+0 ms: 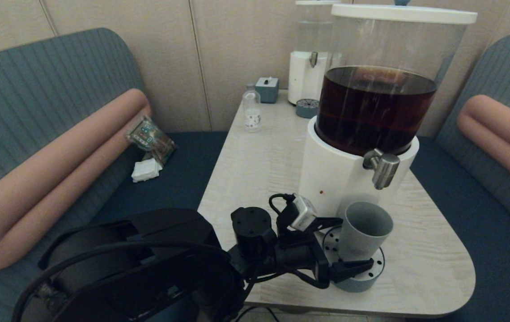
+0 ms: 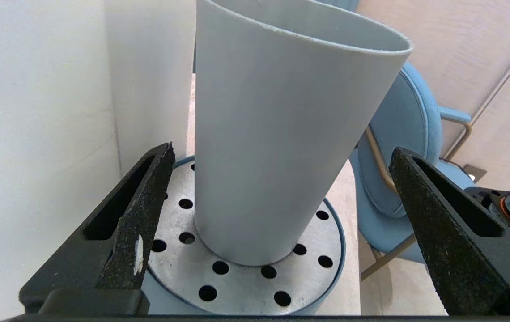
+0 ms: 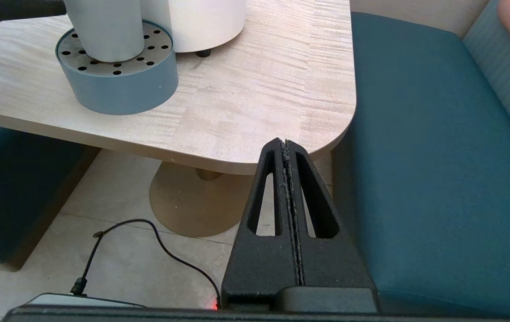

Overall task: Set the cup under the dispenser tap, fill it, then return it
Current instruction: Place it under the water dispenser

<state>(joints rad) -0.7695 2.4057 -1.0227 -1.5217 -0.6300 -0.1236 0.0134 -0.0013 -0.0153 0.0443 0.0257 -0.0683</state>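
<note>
The left gripper (image 1: pixel 342 243) is hovering with jaws spread wide on either side of the cup (image 1: pixel 363 230), standing on the drip tray (image 1: pixel 373 273) below the dispenser tap (image 1: pixel 382 167); rigid, probably light, smooth-walled, best gripped mid-body.

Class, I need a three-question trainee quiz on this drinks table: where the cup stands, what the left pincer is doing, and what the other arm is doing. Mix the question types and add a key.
1. True or false: the cup stands on the perforated drip tray, below the tap.
2. The left pincer is: A) shut on the cup; B) open, one finger either side of the cup; C) on the small bottle.
3. In a word, how do the right pincer fingers stand, parked off the table edge?

Key: 1 true; 2 B; 3 shut.
</note>
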